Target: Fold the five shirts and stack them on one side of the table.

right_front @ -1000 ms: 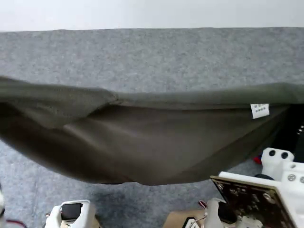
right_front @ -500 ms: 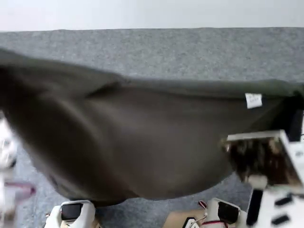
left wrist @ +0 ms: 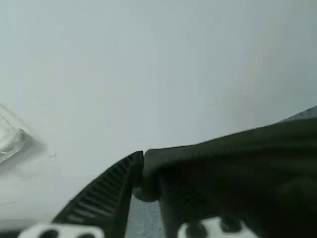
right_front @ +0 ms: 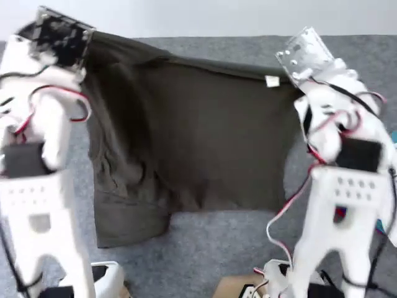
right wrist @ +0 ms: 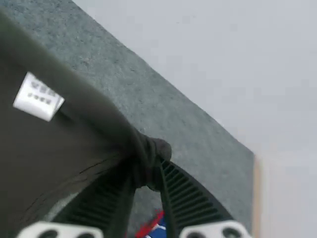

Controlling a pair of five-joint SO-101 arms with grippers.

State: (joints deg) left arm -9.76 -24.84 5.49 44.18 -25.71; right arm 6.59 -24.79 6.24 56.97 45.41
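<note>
A dark olive shirt (right_front: 198, 143) is stretched between the two arms over the grey table, its upper edge lifted toward the far side and its lower part bunched at the near left (right_front: 127, 217). A white tag (right_front: 272, 81) sits near the edge's right end. My left gripper (right_front: 87, 42) holds the shirt's far left corner; in the left wrist view the gripper (left wrist: 144, 174) is shut on a fold of the shirt (left wrist: 233, 163). My right gripper (right_front: 317, 83) holds the right corner; in the right wrist view the gripper (right wrist: 147, 171) is shut on bunched shirt cloth (right wrist: 59, 148) beside the tag (right wrist: 38, 96).
Grey felt (right_front: 217, 248) covers the table up to a white wall at the back. The arms' white bases (right_front: 99, 279) stand along the near edge. A red and blue item (right wrist: 153, 225) lies by the right arm. Bare felt lies in front of the shirt.
Both arms have swung down and toward the far side, carrying the shirt's top edge from mid-table to the back. The cloth now hangs and spreads lower, bunching at the near left.
</note>
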